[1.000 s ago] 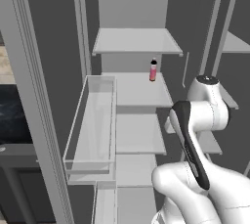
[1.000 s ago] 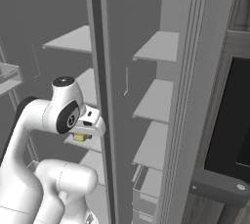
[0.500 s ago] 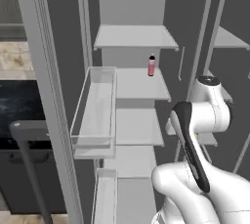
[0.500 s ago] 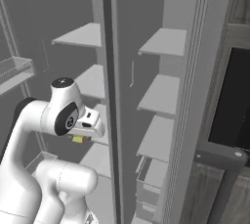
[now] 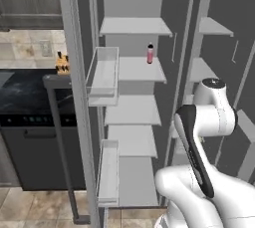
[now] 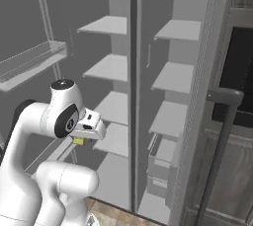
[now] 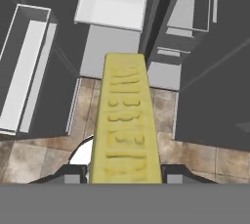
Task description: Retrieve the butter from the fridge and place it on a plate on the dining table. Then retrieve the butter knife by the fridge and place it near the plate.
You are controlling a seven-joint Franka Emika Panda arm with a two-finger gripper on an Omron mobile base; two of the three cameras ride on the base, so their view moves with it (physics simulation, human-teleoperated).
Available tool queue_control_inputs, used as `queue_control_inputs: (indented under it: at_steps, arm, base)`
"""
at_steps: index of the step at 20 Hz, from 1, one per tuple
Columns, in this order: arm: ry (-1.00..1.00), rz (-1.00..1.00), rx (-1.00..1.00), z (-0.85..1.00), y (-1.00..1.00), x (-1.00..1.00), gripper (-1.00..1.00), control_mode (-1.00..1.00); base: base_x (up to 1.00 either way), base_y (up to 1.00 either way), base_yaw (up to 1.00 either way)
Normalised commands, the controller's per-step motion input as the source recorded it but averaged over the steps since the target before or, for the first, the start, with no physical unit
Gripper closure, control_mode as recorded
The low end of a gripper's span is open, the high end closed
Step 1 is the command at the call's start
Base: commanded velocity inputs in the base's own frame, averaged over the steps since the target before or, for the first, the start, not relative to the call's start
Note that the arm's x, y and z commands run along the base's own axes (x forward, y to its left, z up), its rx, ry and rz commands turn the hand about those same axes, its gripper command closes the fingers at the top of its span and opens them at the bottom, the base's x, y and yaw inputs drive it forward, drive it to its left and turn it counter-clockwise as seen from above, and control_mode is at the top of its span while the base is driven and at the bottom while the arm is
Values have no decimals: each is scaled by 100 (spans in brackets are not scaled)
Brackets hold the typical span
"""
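My gripper is shut on the butter, a pale-yellow stick that runs up the middle of the hand view between the two fingers. In the right base view the butter peeks out yellow under the hand, and the gripper hangs in front of the open fridge. The fridge stands open ahead with pale shelves. Below the hand lie the fridge's lower shelves and tiled floor. The plate, dining table and butter knife are out of view.
A pink bottle stands on a fridge shelf. The open left door carries a clear bin and a dark bar handle. Left of it is a black marble counter with a knife block. Another bar handle stands at right.
The whole picture has shifted: the base has backed away from the fridge, so more of its door, the counter and the floor show. The arm keeps its pose with the butter held.
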Motion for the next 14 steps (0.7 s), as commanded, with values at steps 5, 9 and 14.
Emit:
queue_control_inputs:
  at_steps: [5, 9, 14]
  arm:
    - [0, 0, 0, 0, 0, 0, 100, 100]
    - [0, 0, 0, 0, 0, 0, 100, 100]
    - [0, 0, 0, 0, 0, 0, 100, 100]
  base:
    - [-78, 0, 0]
    - [-74, 0, 0]
    - [-70, 1, 10]
